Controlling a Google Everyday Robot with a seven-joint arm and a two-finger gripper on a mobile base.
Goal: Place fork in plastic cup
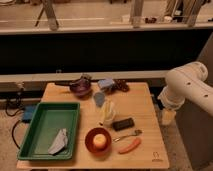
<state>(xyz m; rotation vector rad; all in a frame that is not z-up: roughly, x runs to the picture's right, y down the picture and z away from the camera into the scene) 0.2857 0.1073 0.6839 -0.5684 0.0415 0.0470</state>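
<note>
The slim silver fork (pixel 128 135) lies on the wooden table (pixel 145 107) near the front, between a black rectangular block (pixel 123 123) and an orange carrot-like thing (pixel 130 145). A pale blue plastic cup (pixel 99 98) sits near the table's middle, behind the fork. My white arm (pixel 186 87) comes in from the right. Its lower end with the gripper (pixel 168 117) hangs beside the table's right edge, well right of the fork and holding nothing that I can see.
A green tray (pixel 37 142) holding a crumpled grey cloth (pixel 59 142) fills the left side. A red bowl with a yellow ball (pixel 98 140) is at the front. A yellow-white object (pixel 106 113), a purple bowl (pixel 80 87) and small items (pixel 112 84) stand behind.
</note>
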